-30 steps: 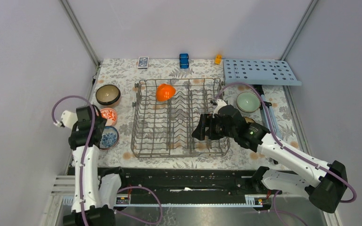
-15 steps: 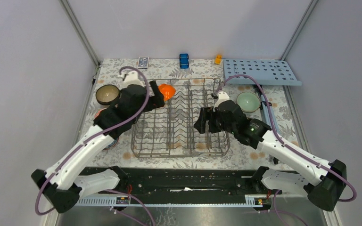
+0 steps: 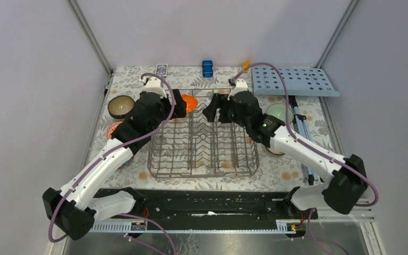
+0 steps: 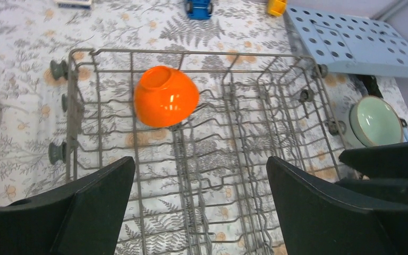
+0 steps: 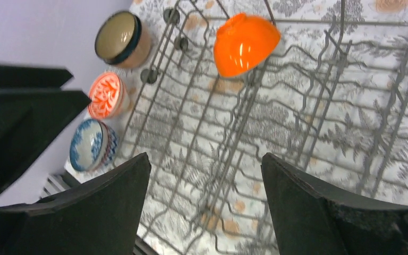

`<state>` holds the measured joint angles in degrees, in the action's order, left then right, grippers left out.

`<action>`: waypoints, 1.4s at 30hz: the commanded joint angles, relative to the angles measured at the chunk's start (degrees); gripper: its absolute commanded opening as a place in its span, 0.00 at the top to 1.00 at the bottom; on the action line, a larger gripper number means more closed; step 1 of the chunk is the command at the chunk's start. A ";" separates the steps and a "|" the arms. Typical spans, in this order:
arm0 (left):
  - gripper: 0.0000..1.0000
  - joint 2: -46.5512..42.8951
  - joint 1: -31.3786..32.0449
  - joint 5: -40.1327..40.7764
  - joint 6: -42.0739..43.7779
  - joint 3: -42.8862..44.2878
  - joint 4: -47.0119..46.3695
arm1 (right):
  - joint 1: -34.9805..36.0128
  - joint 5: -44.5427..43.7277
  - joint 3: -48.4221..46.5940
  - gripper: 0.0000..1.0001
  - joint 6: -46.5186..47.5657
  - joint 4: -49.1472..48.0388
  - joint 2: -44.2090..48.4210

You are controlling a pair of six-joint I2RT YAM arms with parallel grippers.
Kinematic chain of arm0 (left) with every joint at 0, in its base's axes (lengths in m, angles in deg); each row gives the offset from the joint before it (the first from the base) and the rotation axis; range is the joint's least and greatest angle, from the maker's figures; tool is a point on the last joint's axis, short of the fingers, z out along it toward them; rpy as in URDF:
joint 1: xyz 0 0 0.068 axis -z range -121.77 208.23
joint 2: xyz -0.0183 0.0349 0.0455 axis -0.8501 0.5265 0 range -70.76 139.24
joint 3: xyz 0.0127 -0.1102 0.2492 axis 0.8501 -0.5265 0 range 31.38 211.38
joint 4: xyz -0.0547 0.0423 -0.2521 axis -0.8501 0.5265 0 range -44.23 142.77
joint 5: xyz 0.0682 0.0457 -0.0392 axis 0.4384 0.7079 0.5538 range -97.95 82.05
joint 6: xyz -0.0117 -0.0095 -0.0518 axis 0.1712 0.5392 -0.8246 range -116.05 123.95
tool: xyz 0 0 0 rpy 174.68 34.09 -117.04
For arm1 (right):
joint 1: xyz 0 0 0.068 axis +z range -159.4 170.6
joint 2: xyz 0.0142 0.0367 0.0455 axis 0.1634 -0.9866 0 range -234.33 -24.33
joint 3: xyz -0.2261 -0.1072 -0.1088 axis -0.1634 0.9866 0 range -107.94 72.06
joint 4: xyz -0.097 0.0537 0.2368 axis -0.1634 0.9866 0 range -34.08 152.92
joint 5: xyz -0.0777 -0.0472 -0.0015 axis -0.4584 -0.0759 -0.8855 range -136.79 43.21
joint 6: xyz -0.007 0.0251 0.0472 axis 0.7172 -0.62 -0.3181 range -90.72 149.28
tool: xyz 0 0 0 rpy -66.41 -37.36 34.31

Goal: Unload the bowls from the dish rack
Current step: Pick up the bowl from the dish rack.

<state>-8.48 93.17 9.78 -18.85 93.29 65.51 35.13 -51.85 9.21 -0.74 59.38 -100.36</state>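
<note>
Here, left pincer (image 4: pixel 200 160) and right pincer (image 5: pixel 204 156) both apart, near orange bowl (image 4: pixel 166 95) in dish rack (image 4: pixel 191 52).

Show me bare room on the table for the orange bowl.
Bare: the near strip between the dish rack and the base rail, and the far strip between the rack and the blue car. Crowded: left of the rack, a column from the brown bowl to the blue patterned bowl; on its right, the pale green bowl.

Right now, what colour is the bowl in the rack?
The bowl is orange; left wrist view shows it best.
</note>
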 commanded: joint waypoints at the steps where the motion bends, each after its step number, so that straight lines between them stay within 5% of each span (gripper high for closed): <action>1: 0.01 -2.47 -7.91 -10.34 -4.74 -5.24 -6.33 | -3.42 4.42 -5.48 0.17 -4.17 -8.90 -6.66; 9: 0.02 6.58 -17.46 -23.17 -10.47 -6.49 -10.93 | -5.54 9.82 -12.68 0.18 -11.45 -13.90 -21.16; 25: 0.15 23.01 -18.95 -10.37 -14.06 -4.13 -15.34 | -8.85 6.19 -14.10 0.17 -39.69 -24.12 -38.05; 42: 0.17 26.39 -19.83 -5.05 -14.50 -6.52 -19.57 | -8.84 1.44 -22.38 0.18 -50.31 -23.86 -47.91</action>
<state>17.56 73.65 3.47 -33.46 86.73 49.65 26.52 -47.85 -9.15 -48.61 37.11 -146.13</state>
